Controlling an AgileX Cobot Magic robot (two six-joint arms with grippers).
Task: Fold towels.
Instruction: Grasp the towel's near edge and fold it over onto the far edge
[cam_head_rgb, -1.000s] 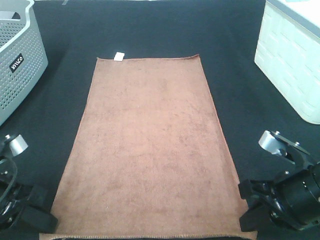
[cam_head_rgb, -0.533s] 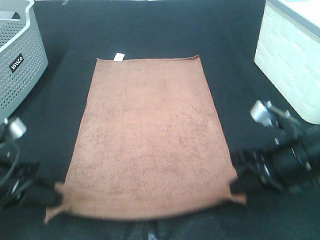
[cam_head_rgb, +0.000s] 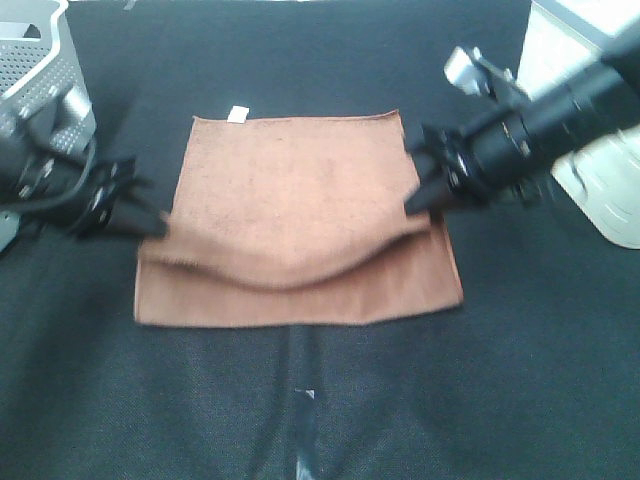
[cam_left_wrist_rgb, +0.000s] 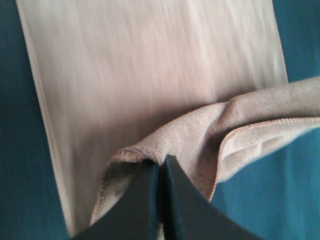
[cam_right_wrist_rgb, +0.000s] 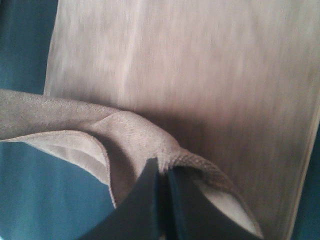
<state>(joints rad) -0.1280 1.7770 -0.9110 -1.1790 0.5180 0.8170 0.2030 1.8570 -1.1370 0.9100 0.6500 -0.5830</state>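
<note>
1. Both grippers are carrying the towel's (cam_head_rgb: 300, 190) near edge up and away from the robot: a couple of seconds ago that edge was lying flat at the table's (cam_head_rgb: 300, 400) near side, and now it is hanging lifted about halfway along the cloth
2. Left gripper (cam_head_rgb: 150, 222) is pinching one corner of the lifted edge, its dark fingers (cam_left_wrist_rgb: 142, 200) pressing together with cloth between them; in the left wrist view the hemmed corner is bunching right at the tips and curling off to one side
3. Right gripper (cam_head_rgb: 415, 203) is pinching the opposite corner in the same way, fingers (cam_right_wrist_rgb: 147, 200) closing tight on a fold of cloth that is puckering just ahead of the tips
4. Between the two pairs of fingers, the raised edge is sagging in a shallow curve and drooping onto the layer beneath
5. Ahead of the fingers, the rest of the towel is lying flat on the table, with its white tag (cam_head_rgb: 238, 114) sitting at the far edge, well apart from both grippers
6. Behind the fingers, the doubled part is forming a fold line on the table
7. Outward of the left fingers, a grey basket (cam_head_rgb: 40, 90) is standing near; outward of the right fingers, a white bin (cam_head_rgb: 600, 200) is sitting behind the blurred arm
</note>
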